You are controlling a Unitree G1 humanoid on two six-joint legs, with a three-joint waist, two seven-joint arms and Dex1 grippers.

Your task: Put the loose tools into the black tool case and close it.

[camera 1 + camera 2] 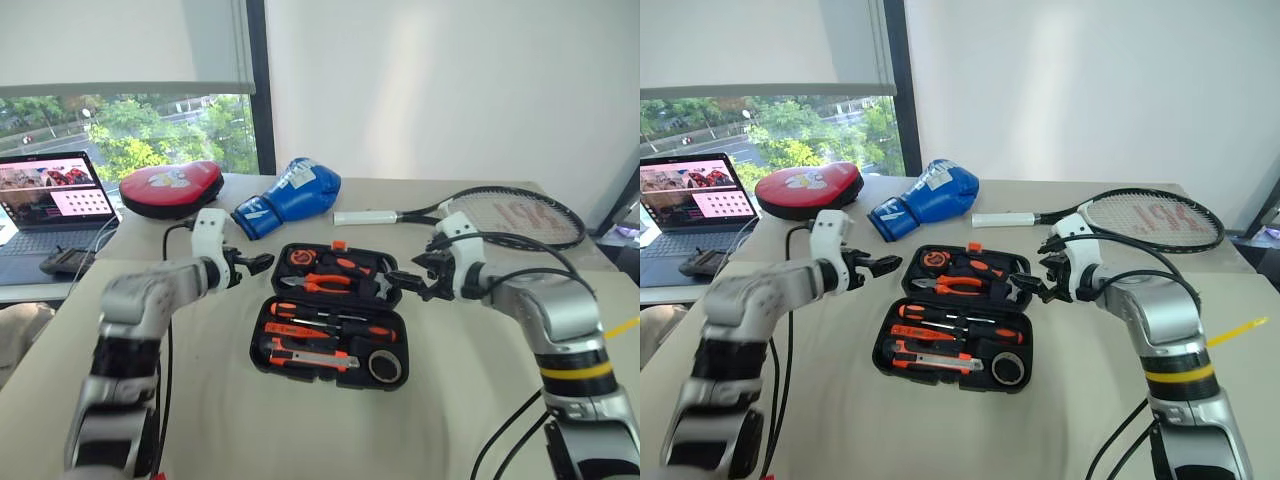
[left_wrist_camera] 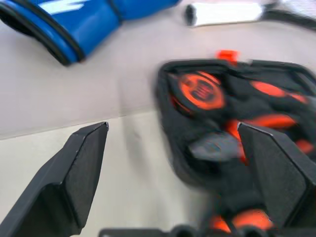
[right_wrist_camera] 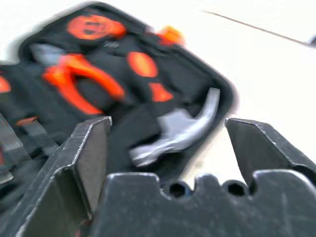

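The black tool case (image 1: 330, 315) lies open on the tabletop (image 1: 300, 430) in front of me, both halves flat. In the near half sit the screwdrivers (image 1: 335, 325), the utility knife (image 1: 305, 355) and the small tape roll (image 1: 384, 366); the far half holds pliers (image 1: 325, 283), a tape measure (image 1: 301, 257) and a hammer (image 3: 182, 131). Whether every tool is fully seated I cannot quite tell. My left fingers (image 1: 262, 263) hang spread and empty just beside the case's far left corner. My right fingers (image 1: 403, 280) are spread too, holding nothing, at its far right edge. Behind lie a blue boxing glove (image 1: 290, 197) and a racket (image 1: 500, 215).
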